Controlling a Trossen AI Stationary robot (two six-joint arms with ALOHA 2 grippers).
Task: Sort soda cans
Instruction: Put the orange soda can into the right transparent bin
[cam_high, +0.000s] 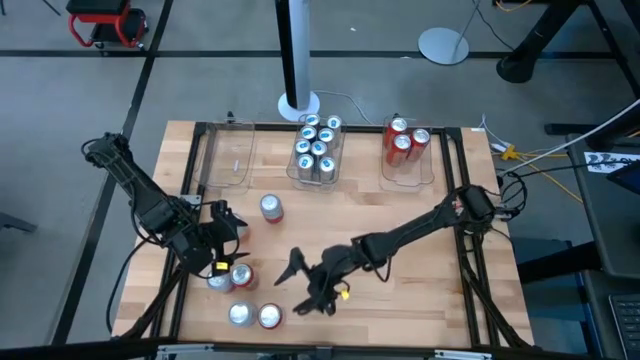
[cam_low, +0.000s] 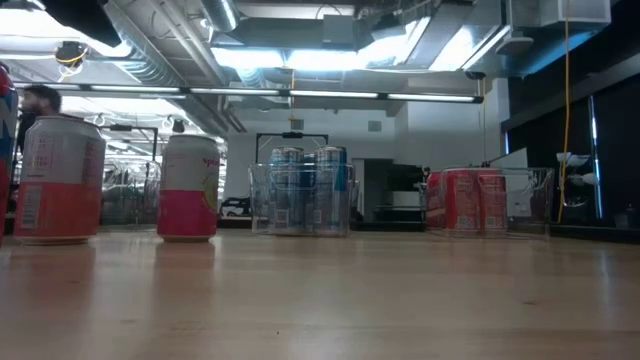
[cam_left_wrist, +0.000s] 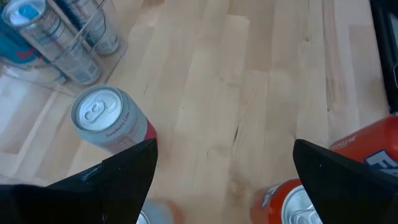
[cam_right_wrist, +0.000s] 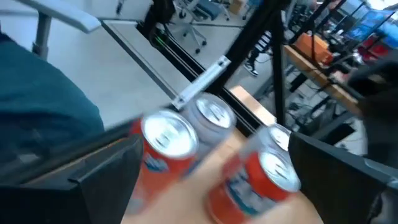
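Six loose soda cans stand upright on the wooden table. A pink-and-white can (cam_high: 271, 208) (cam_left_wrist: 106, 118) is alone in the middle. Three cans (cam_high: 231, 277) stand near the left arm, and a silver can (cam_high: 240, 314) and a red can (cam_high: 270, 316) stand at the near edge. My left gripper (cam_high: 228, 232) (cam_left_wrist: 224, 186) is open, hovering between the lone can and the pair of cans, touching neither. My right gripper (cam_high: 305, 283) (cam_right_wrist: 211, 180) is open, just right of the near-edge cans. Its wrist view shows red cans (cam_right_wrist: 168, 140) and a silver can (cam_right_wrist: 211, 115) ahead.
Three clear bins line the far edge: an empty one (cam_high: 230, 155) on the left, a middle one (cam_high: 318, 150) (cam_low: 300, 190) with several blue cans, and a right one (cam_high: 407, 150) (cam_low: 475, 200) with red cans. A black frame (cam_high: 190, 170) borders the table. Bare wood lies right of centre.
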